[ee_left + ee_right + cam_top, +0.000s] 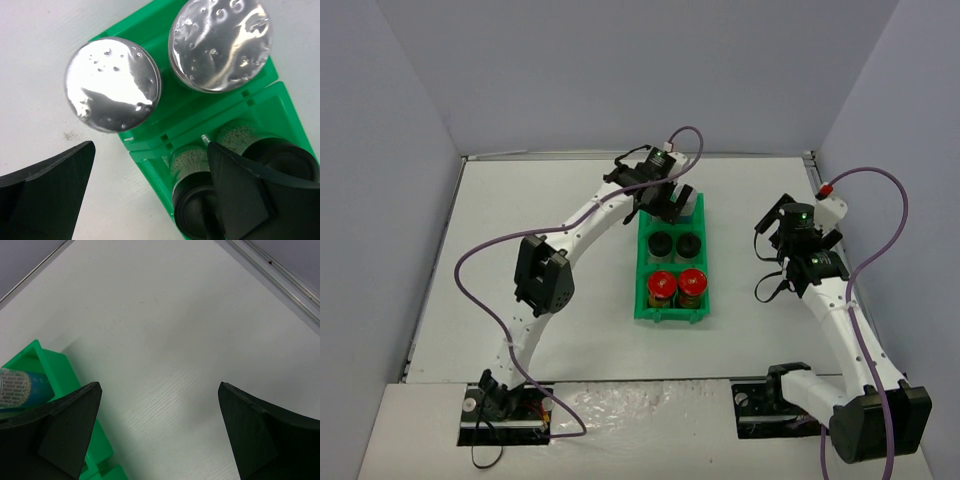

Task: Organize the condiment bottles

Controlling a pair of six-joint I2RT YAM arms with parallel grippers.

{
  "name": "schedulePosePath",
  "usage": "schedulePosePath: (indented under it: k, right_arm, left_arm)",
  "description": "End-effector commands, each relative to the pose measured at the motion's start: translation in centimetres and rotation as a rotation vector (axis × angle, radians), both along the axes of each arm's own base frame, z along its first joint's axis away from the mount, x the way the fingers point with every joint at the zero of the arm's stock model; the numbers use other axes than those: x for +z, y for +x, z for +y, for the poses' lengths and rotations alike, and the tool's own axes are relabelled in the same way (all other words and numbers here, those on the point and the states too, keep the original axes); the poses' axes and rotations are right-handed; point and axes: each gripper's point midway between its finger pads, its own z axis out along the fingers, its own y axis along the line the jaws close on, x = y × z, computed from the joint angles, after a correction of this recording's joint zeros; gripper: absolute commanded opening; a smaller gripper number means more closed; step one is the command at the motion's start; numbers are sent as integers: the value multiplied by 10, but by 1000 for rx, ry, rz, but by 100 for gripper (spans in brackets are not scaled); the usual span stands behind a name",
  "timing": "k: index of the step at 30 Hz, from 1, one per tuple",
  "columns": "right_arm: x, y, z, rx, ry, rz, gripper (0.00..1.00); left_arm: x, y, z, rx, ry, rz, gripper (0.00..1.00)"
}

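Robot lab test cell: bare white table (520, 200) boxed in by plain grey walls (620, 70), left arm (545, 275) and right arm (840, 310) bolted at its near edge, purple cables (458, 275) trailing.

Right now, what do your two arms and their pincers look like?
The left arm and right arm: white links, black joint housings, each with a looping purple cable; the right one's carries a red tip. The left pincer and right pincer: matte black, wedge-shaped fingers.
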Motion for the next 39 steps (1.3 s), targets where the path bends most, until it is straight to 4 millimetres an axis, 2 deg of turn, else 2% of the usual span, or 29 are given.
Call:
schedulePosePath:
  k: [1,4,5,8,12,13,17,20,22,25,30,35,39]
  right_arm:
    - [13,6,-6,-30,-3,-58,100]
    - [13,6,-5,-29,0,-58,100]
    - [13,6,-5,-29,1,-57,100]
    - [14,8,-5,-26,1,-58,100]
    - [19,17,-2,-10,-1,-59,100]
    - [21,20,-1,-5,-1,-65,100]
    - [31,35,2,19,-11,-67,100]
    - [40,48,3,30,-23,-71,100]
    - [48,59,6,42,-23,-83,100]
    - [48,71,13,71,-10,-81,100]
    - [67,86,24,120,-20,-107,100]
    - [92,87,31,169,-61,-151,100]
    - [105,85,36,199,-79,-174,100]
  left_arm:
    - [119,-15,8,-41,-129,-194,93]
    - [137,-21,19,-26,-125,-223,93]
    - [147,-23,30,6,-112,-248,93]
    - [159,-25,58,104,-70,-295,93]
    - [166,-31,128,362,30,-367,95]
    - [176,-38,144,406,20,-386,96]
    - [146,-49,211,582,23,-306,96]
    - [134,-58,234,621,27,-285,96]
    - [129,-61,241,625,54,-282,97]
    - [118,-65,247,632,95,-256,97]
    - [105,-66,251,649,95,-230,97]
    - [102,-68,254,653,50,-224,97]
    - [106,-67,256,659,32,-231,97]
